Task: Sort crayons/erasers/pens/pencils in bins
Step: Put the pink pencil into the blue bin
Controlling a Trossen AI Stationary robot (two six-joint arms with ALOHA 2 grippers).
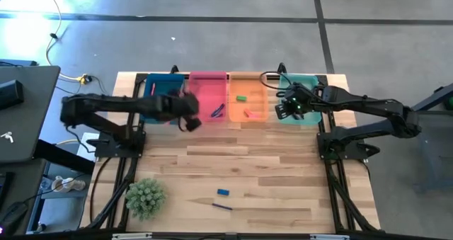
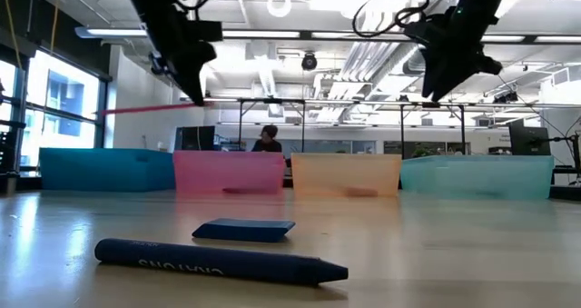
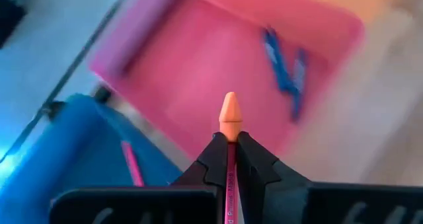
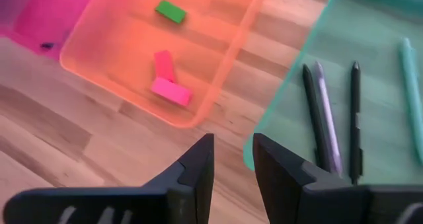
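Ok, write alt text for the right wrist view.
The right gripper, empty with its fingers slightly apart, hovers over the wooden table between two bins. The orange bin holds a green eraser and two pink erasers, while the teal bin holds several pens.

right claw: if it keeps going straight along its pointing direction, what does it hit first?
Probably the near rim of the teal-green bin, or the bare table in the gap beside the orange bin. The right claw is empty and aims at that gap; depth is unclear.
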